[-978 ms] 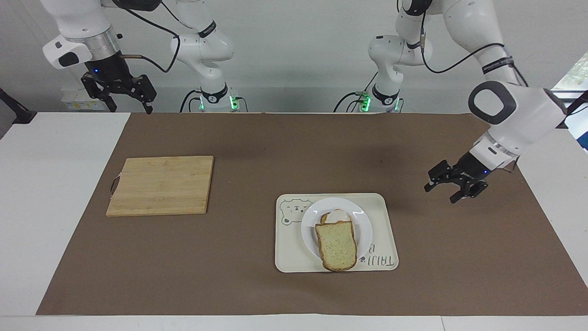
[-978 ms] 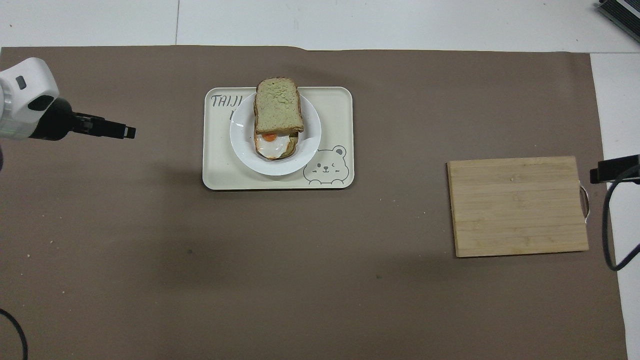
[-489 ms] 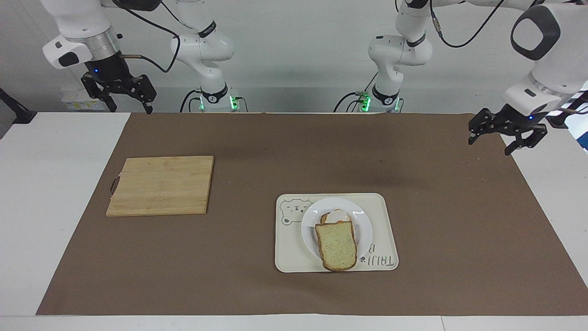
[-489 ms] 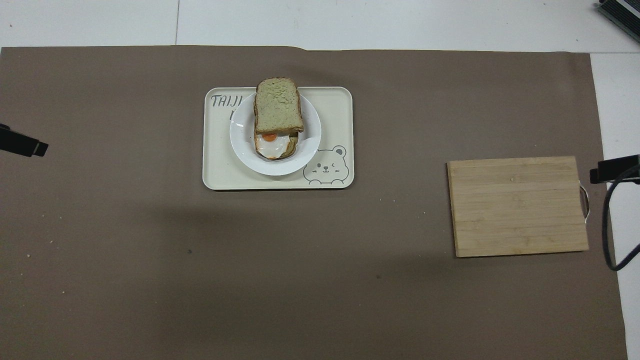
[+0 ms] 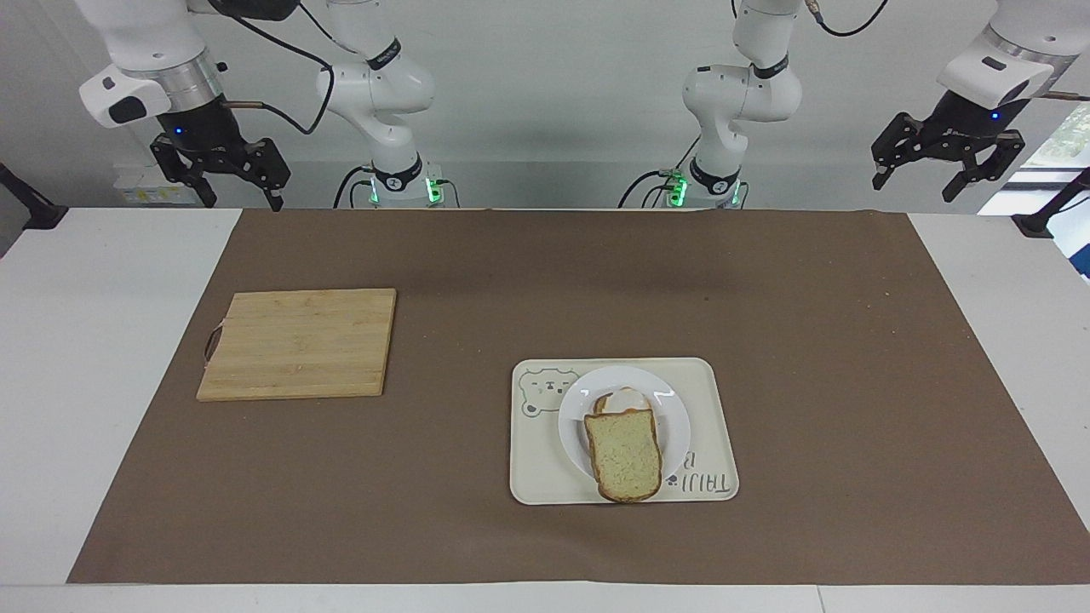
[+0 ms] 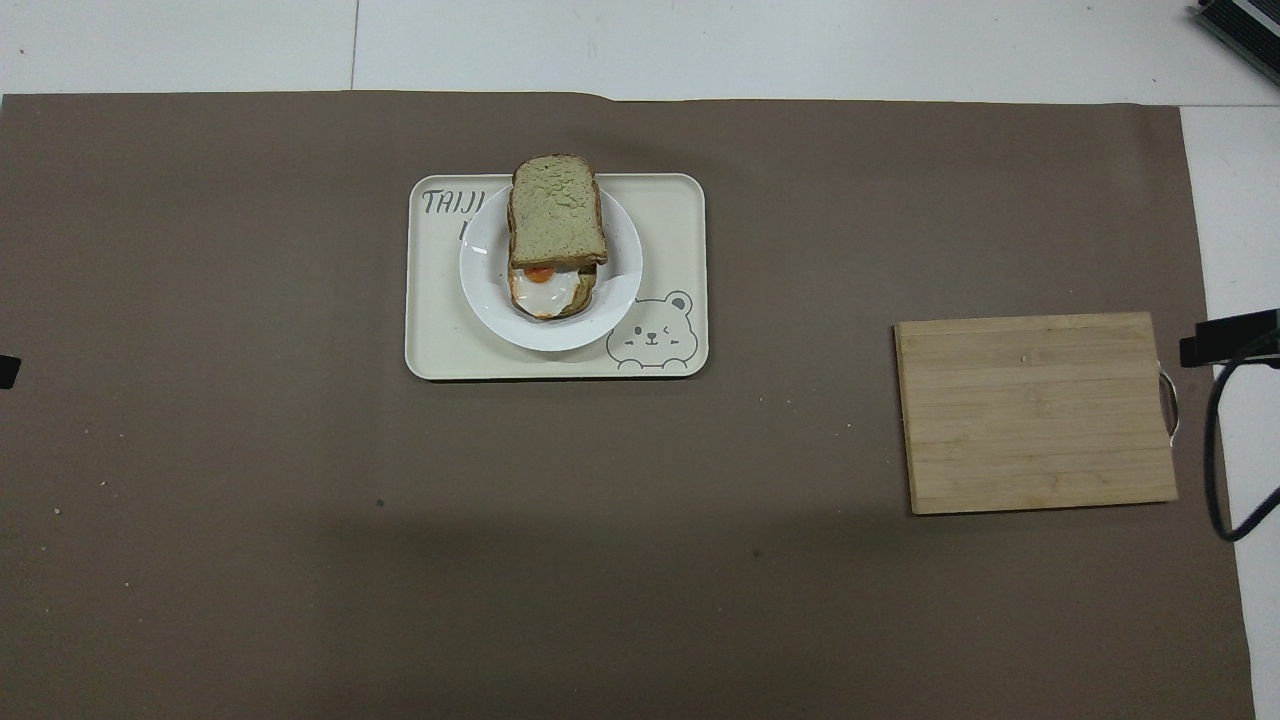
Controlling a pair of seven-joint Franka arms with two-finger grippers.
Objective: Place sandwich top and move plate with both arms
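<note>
The sandwich top is a single slice of pale, slightly greenish bread with a brown crust, square at one end and rounded at the other. It lies flat on the egg-topped slice, offset so that the rounded end overhangs the rim of the plate on the side away from the robots. In the overhead view, the fried egg, white with an orange yolk, shows uncovered at the end nearer to the robots.

The plate is small, round and white. It rests on a cream rectangular tray that carries a bear drawing at one corner and lettering at another. The tray sits on the brown mat, toward the left arm's end of the table relative to the wooden cutting board, and well apart from it.

The left gripper hangs raised at the left arm's end of the table, fingers apart, holding nothing. The right gripper hangs raised at the right arm's end, fingers apart, holding nothing. Neither gripper is near the plate.
</note>
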